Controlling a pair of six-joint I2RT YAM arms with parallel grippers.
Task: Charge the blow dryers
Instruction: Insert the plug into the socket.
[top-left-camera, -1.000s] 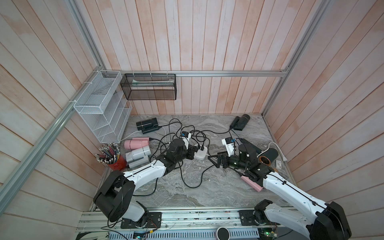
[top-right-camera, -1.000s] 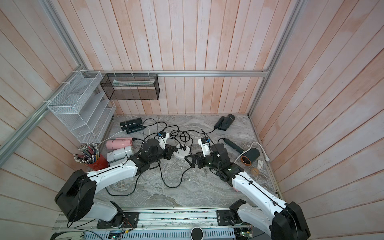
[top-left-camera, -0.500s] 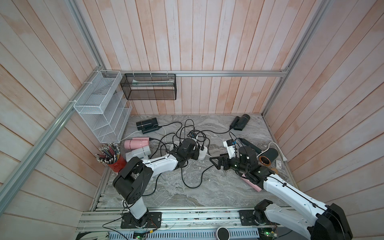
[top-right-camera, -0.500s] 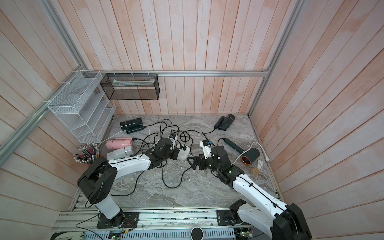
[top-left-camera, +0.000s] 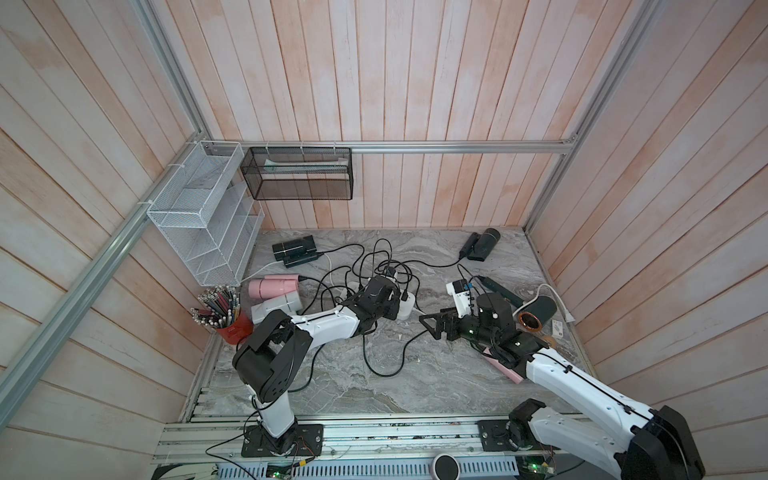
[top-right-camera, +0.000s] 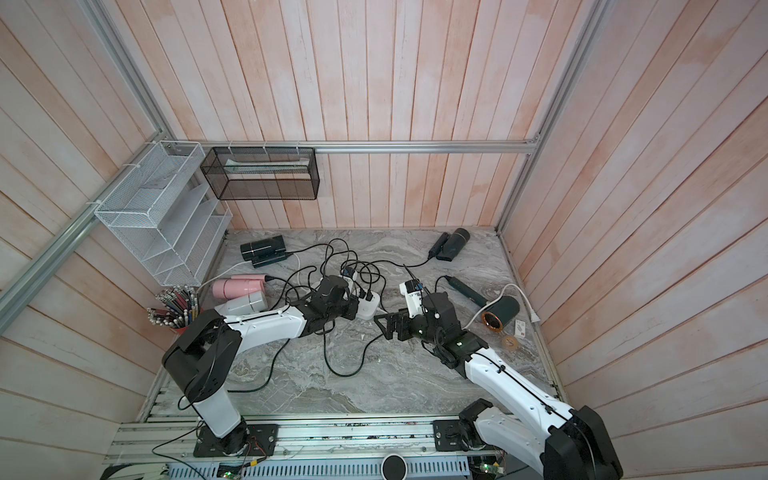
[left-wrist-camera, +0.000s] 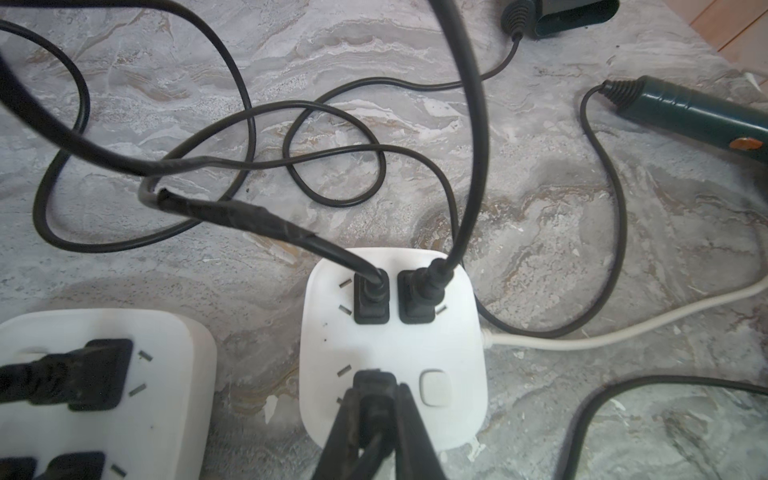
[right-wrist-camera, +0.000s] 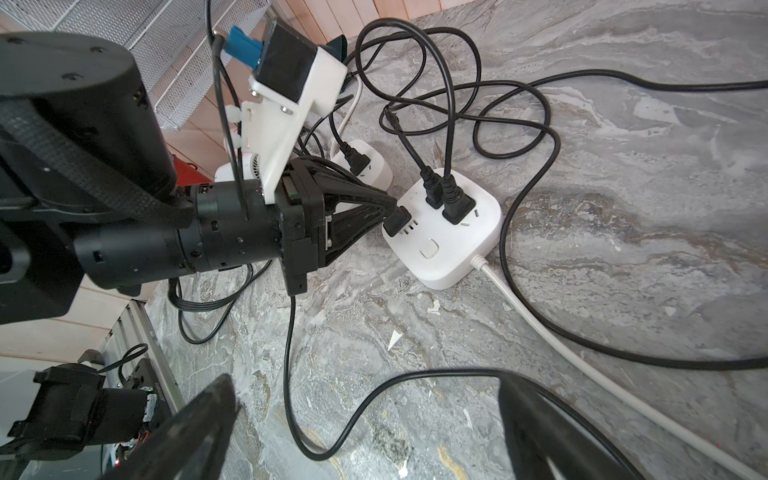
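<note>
Pink cylindrical blow dryer (top-left-camera: 272, 286) lies beside pale grey dryer (top-left-camera: 277, 309).

Bare marble tabletop (top-left-camera: 415, 386) lay open across the lower middle of both top views, crossed by a looping black cord (right-wrist-camera: 285, 353). At centre, tangled cords (left-wrist-camera: 266, 220) crowded the white power strips (left-wrist-camera: 395, 345), gaps seemingly narrow. Blow dryers (top-left-camera: 272, 287) hemmed the left and right edges.

Two power strips (left-wrist-camera: 395, 345) sit side by side centrally, blow dryers (top-left-camera: 272, 287) scattered around them, pencil cup (top-left-camera: 233, 331) far left.
</note>
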